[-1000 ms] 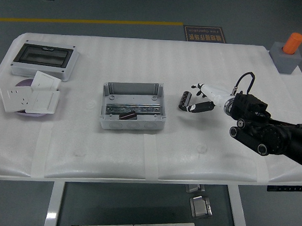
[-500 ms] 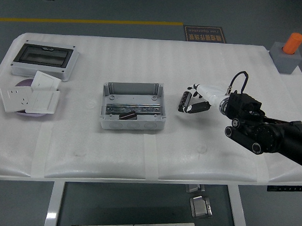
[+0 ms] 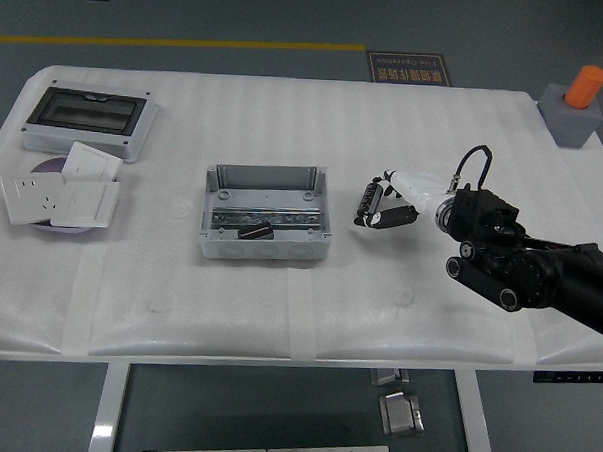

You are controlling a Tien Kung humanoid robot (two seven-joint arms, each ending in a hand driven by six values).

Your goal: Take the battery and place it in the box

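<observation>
right of the open grey box (image 3: 266,213), on the white table (image 3: 378,299): small dark battery (image 3: 366,202), lying flat, partly masked by the white fingertips of the right hand (image 3: 395,200). fingers (image 3: 409,182) around and touching it, one above, one dark-tipped below, yet hard to tell whether truly gripping or only resting against it. farther left, well apart: lidded grey enclosure (image 3: 88,123) and white switch plates (image 3: 61,195).

Even, bright overhead light floods the white table (image 3: 278,315); shadows around it stay soft, focus sharp, no glare.
</observation>
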